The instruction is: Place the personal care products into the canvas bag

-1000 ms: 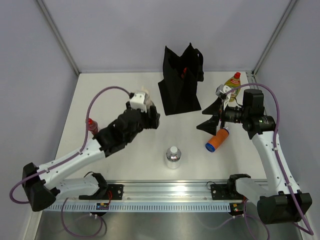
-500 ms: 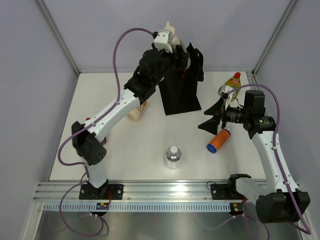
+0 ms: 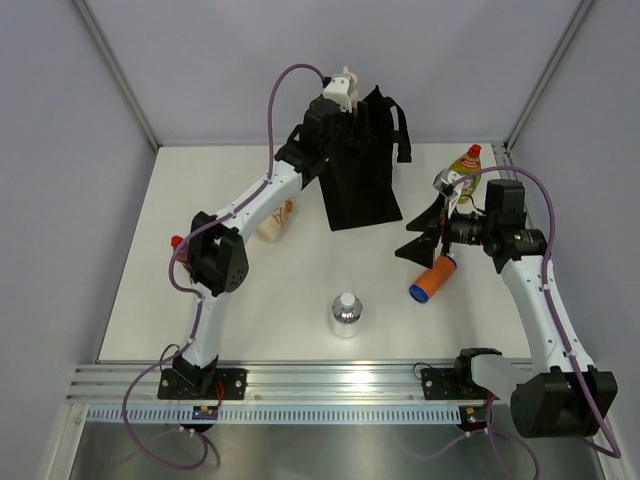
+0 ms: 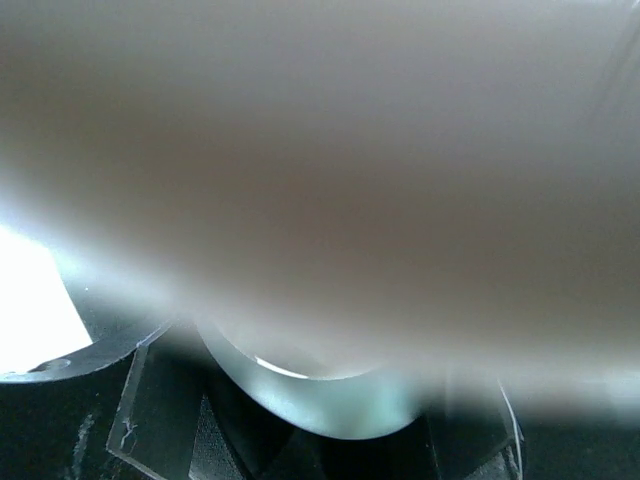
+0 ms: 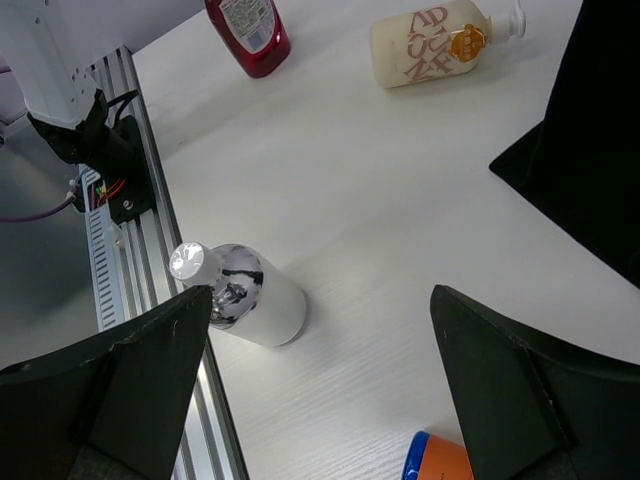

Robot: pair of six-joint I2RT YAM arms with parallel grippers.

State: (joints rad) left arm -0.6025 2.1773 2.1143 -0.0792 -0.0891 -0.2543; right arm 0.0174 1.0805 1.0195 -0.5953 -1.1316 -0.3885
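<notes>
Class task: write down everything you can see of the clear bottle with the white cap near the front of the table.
The clear bottle is small and round, with a see-through, silvery-looking body and a white cap. The right wrist view shows dark markings just below the cap and a whiter lower body. It looks like plastic. It stands upright, cap on, on the white table, near the front edge, about midway between the two arms. Only the table touches it. The orange bottle lies apart to its right.
</notes>
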